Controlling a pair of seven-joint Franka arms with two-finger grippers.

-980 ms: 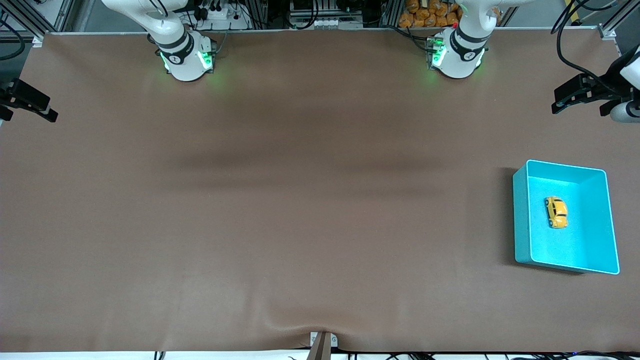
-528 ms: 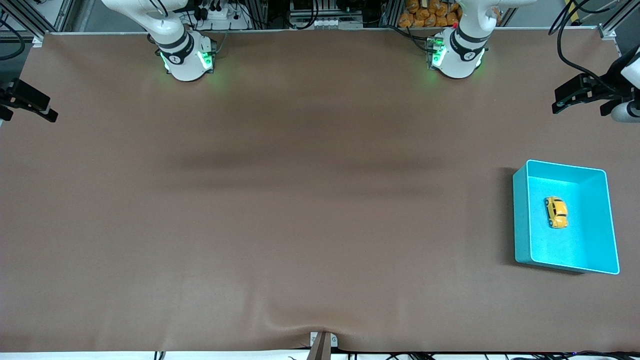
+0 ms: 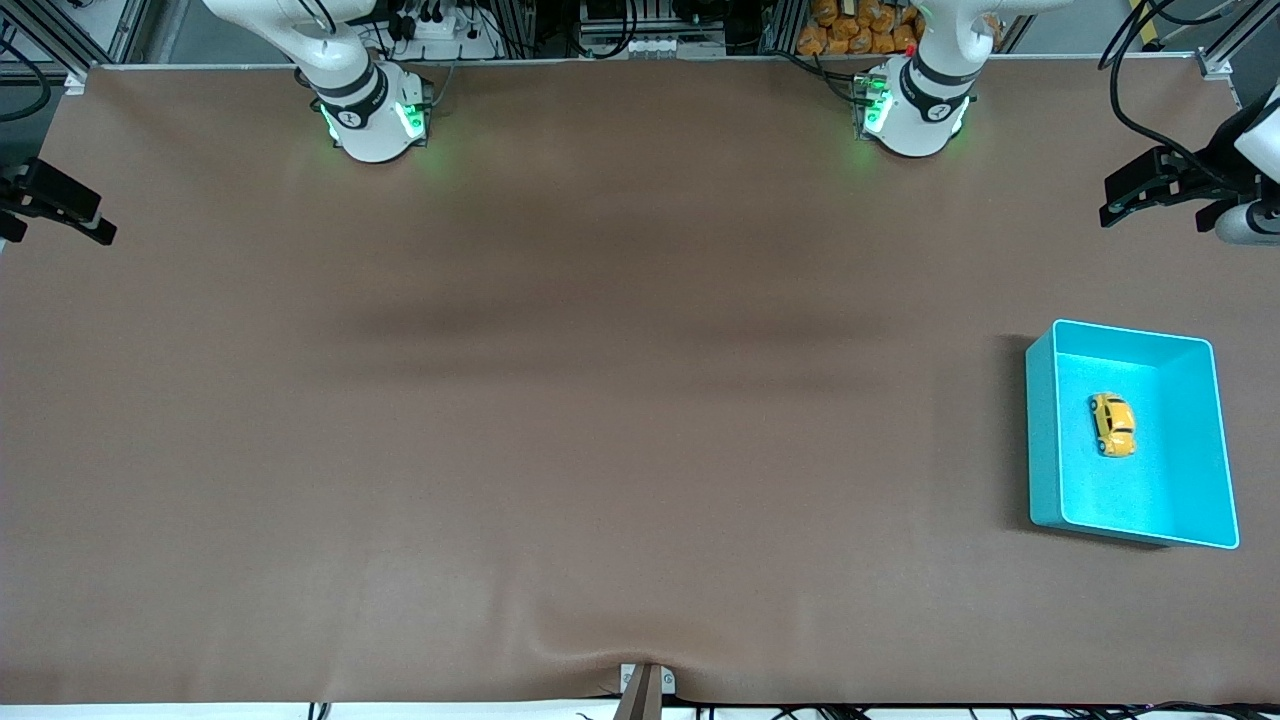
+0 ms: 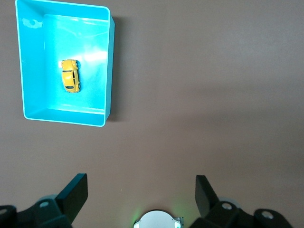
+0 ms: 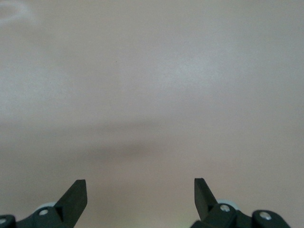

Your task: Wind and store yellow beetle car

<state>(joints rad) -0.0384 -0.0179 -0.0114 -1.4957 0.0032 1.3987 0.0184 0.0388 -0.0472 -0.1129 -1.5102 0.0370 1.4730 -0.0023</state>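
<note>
Yellow beetle car [image 3: 1112,424] lies inside the teal bin [image 3: 1043,440], on its floor, clear of all four walls. From my seat I see a brown mat [image 3: 560,400] covering the whole table, creased a little at the edge nearest the front camera. Along the top edge run aluminium framing, cables and a heap of orange objects [image 3: 858,28]. The bin sits toward the left arm's end of the table and holds only the car. My left gripper [image 4: 141,194] hangs high over bare mat near that end, fingers spread wide, empty. My right gripper [image 5: 140,194] waits over the right arm's end of the table, fingers likewise apart, empty.
</note>
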